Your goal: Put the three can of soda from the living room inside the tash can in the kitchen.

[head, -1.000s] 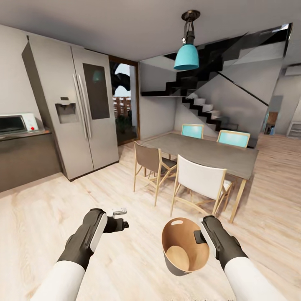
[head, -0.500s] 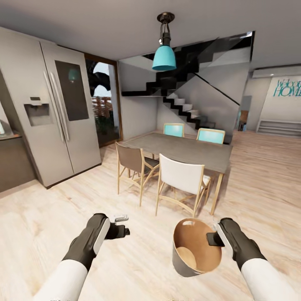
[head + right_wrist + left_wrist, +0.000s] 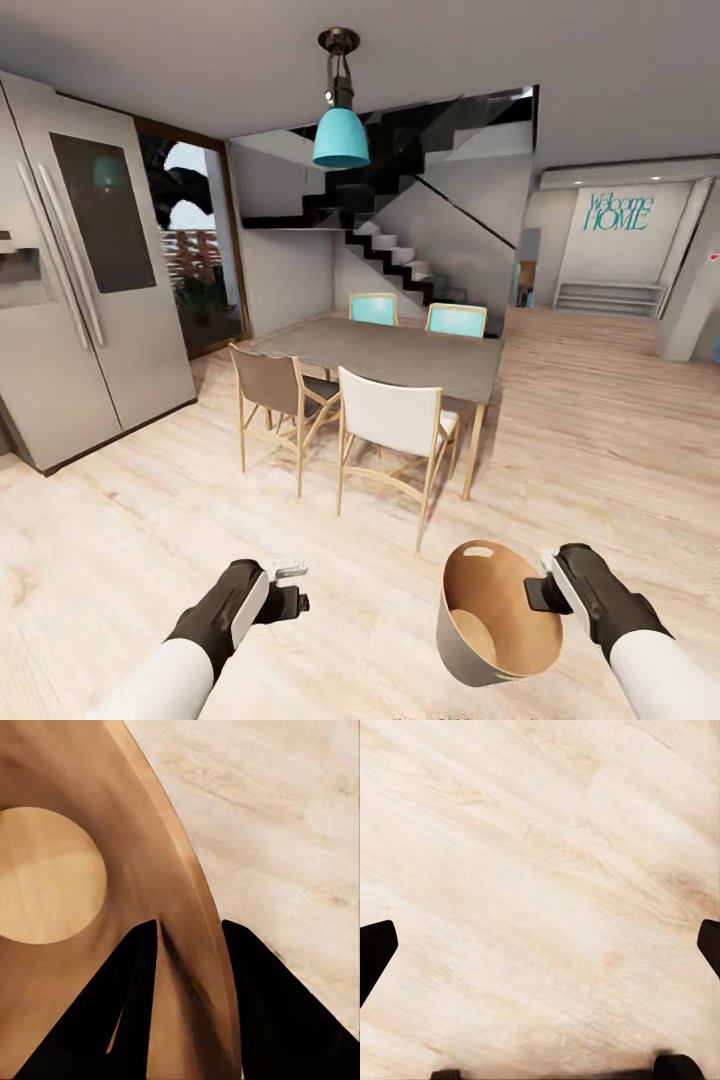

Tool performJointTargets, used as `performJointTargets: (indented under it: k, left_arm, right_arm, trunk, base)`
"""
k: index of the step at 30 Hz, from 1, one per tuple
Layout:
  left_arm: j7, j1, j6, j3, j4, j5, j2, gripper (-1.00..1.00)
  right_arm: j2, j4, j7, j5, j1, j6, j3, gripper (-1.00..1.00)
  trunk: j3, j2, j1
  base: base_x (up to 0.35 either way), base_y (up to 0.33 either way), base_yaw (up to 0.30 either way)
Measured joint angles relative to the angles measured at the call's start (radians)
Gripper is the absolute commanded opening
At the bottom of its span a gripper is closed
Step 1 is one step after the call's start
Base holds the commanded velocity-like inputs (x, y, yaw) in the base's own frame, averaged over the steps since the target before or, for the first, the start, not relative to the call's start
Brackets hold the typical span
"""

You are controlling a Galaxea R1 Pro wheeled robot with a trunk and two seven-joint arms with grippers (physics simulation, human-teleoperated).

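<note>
I carry the tash can at my one o'clock, right end effector pinching its rim (wall between the fingers). Left end effector hangs spread and empty. I should drive smoothly, keeping the bucket upright.

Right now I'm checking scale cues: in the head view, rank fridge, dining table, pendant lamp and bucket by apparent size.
1. fridge, cropped by the frame
2. dining table
3. bucket, inflated by nearness to the camera
4. pendant lamp

Bare plank floor ahead; dining table blocks beyond.
</note>
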Motion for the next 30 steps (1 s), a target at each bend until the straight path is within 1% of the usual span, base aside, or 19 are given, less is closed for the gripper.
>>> performJointTargets:
  k: [1,2,5,6,9,11,12,14,15,16,18,23,27,30]
  left_arm:
    - [0.000,0.000,-0.005,0.000,0.003,0.000,0.000,1.00]
    - [0.000,0.001,-0.020,0.000,0.008,-0.002,0.001,1.00]
    - [0.001,0.002,-0.056,-0.001,0.014,-0.004,0.002,1.00]
    - [0.001,0.002,-0.062,-0.001,0.014,-0.004,0.003,1.00]
    - [0.000,0.002,-0.078,-0.001,0.016,-0.005,0.006,1.00]
    - [0.000,0.003,-0.082,-0.001,0.017,-0.005,0.007,1.00]
    - [0.000,0.003,-0.086,-0.001,0.017,-0.005,0.007,1.00]
    - [0.000,0.003,-0.091,-0.001,0.017,-0.005,0.008,1.00]
    - [0.000,0.003,-0.093,-0.001,0.017,-0.005,0.008,1.00]
    - [0.000,0.003,-0.094,-0.001,0.017,-0.005,0.008,1.00]
    - [0.000,0.004,-0.095,-0.002,0.017,-0.005,0.008,1.00]
    - [0.000,0.004,-0.108,-0.002,0.020,-0.005,0.008,1.00]
    - [0.001,0.004,-0.134,-0.001,0.086,-0.003,0.007,1.00]
    - [0.002,0.003,-0.153,-0.001,0.121,-0.003,0.005,1.00]
  right_arm:
    - [0.000,0.005,0.002,-0.017,0.000,-0.004,-0.001,-1.00]
    - [0.000,0.013,0.002,-0.023,0.000,-0.011,0.001,-1.00]
    - [0.000,0.026,0.000,0.011,0.000,-0.018,0.002,-1.00]
    - [0.000,0.031,0.000,0.010,0.000,-0.019,0.002,-1.00]
    - [0.000,0.048,0.001,-0.013,0.000,-0.022,0.002,-1.00]
    - [0.000,0.062,0.001,-0.005,0.001,-0.026,0.002,-1.00]
    - [-0.001,0.089,0.001,-0.002,0.001,-0.052,0.001,-1.00]
    - [-0.003,0.172,0.000,-0.002,0.001,-0.163,-0.001,-1.00]
    - [-0.005,0.201,0.000,0.001,0.000,-0.207,-0.001,-1.00]
    - [-0.006,0.214,0.000,0.004,0.000,-0.223,0.001,-1.00]
    - [-0.008,0.238,0.001,-0.007,0.000,-0.253,0.000,-1.00]
    - [-0.016,0.261,0.001,0.000,0.000,-0.278,0.002,-1.00]
    - [-0.023,0.272,0.001,-0.004,0.000,-0.285,0.001,-1.00]
    - [-0.026,0.274,0.001,-0.006,0.000,-0.288,0.001,-1.00]
  trunk:
    - [0.000,0.000,0.000]
    - [-0.001,0.000,0.000]
    - [-0.003,0.000,0.000]
    - [-0.003,0.000,0.000]
    - [-0.005,0.000,0.000]
    - [-0.006,0.000,0.000]
    - [-0.006,0.000,0.000]
    - [-0.008,0.000,0.000]
    - [-0.008,0.000,0.000]
    - [-0.008,0.000,0.000]
    - [-0.009,0.000,0.000]
    - [-0.012,0.000,0.000]
    - [-0.014,0.000,0.000]
    - [-0.015,0.000,0.000]
  base:
    - [0.000,0.000,-0.283]
    - [0.000,0.000,-0.283]
    - [0.000,0.000,-0.283]
    - [0.000,0.000,-0.283]
    - [0.000,0.000,-0.282]
    - [0.000,0.000,-0.282]
    - [0.000,0.000,-0.282]
    - [0.000,0.000,-0.282]
    - [0.000,0.000,-0.282]
    - [0.000,0.000,-0.282]
    - [0.000,0.000,-0.282]
    - [0.000,0.000,-0.282]
    - [0.000,0.000,-0.282]
    - [0.000,0.000,-0.282]
